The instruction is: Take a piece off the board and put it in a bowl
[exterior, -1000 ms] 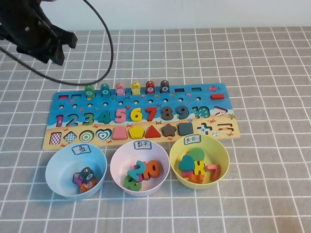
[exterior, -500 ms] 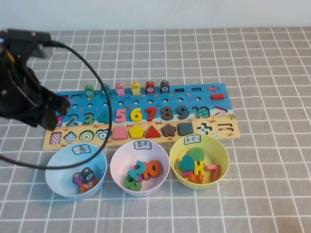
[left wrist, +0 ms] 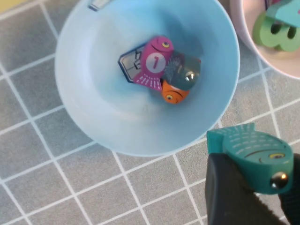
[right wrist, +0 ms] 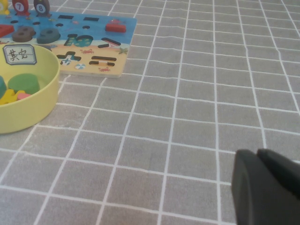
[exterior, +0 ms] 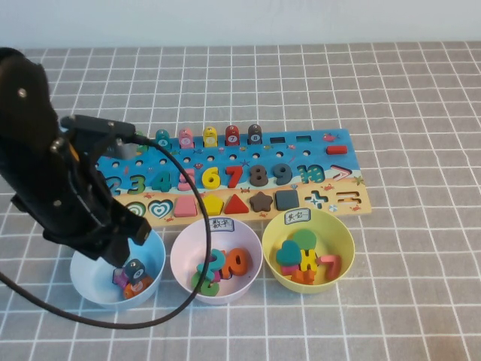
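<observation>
My left gripper is shut on the teal fish piece. In the left wrist view it hangs just outside the rim of the pale blue bowl. That bowl holds a magenta fish, an orange fish and a dark fish. In the high view the left arm covers the left end of the board and part of the blue bowl; gripper and piece are hidden under it. My right gripper is shut and empty, low over bare cloth, out of the high view.
The pale pink bowl with numbers and the yellow bowl with shapes stand in a row right of the blue bowl, in front of the board. Several fish pegs stand on the board's far edge. A black cable loops over the pink bowl.
My left arm has swung from the far left corner toward the front and now hangs over the blue bowl. The bowls and board have not moved.
</observation>
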Robot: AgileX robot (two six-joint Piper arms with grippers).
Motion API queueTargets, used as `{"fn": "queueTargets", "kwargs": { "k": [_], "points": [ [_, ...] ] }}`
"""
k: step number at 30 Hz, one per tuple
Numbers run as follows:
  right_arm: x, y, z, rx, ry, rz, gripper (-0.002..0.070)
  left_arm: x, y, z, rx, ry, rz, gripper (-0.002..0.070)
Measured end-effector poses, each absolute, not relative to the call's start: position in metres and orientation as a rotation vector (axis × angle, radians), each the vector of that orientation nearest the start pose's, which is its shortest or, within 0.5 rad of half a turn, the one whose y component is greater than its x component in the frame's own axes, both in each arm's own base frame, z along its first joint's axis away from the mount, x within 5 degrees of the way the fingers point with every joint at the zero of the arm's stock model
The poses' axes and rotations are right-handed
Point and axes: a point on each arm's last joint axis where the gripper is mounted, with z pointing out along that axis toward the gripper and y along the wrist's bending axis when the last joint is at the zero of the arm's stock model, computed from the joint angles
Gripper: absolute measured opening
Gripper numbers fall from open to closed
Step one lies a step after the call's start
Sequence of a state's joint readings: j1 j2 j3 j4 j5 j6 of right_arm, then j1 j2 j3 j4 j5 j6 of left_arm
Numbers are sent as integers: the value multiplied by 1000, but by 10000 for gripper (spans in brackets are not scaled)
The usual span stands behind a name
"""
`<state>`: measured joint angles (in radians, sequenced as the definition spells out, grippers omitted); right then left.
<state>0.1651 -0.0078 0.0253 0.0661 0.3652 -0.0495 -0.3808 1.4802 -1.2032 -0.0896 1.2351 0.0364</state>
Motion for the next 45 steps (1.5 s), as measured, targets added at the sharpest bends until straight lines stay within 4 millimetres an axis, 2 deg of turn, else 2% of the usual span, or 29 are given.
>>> {"fn": "queueTargets", "kwargs": {
  "k": [12, 18, 30, 45],
  "points": [
    [52, 11, 172, -159, 1861, 145, -17, 275, -115, 254, 637, 3053, -56, 202],
    [52, 11, 172, -159, 1861, 145, -17, 280, -112, 245, 668, 3067, 28, 202],
    [52, 11, 172, -159, 1861, 145, -17, 288, -114, 223, 687, 3127, 59, 202],
    [52, 11, 172, -159, 1861, 145, -17, 290, -115, 220, 701, 3126, 65, 210]
  ]
}}
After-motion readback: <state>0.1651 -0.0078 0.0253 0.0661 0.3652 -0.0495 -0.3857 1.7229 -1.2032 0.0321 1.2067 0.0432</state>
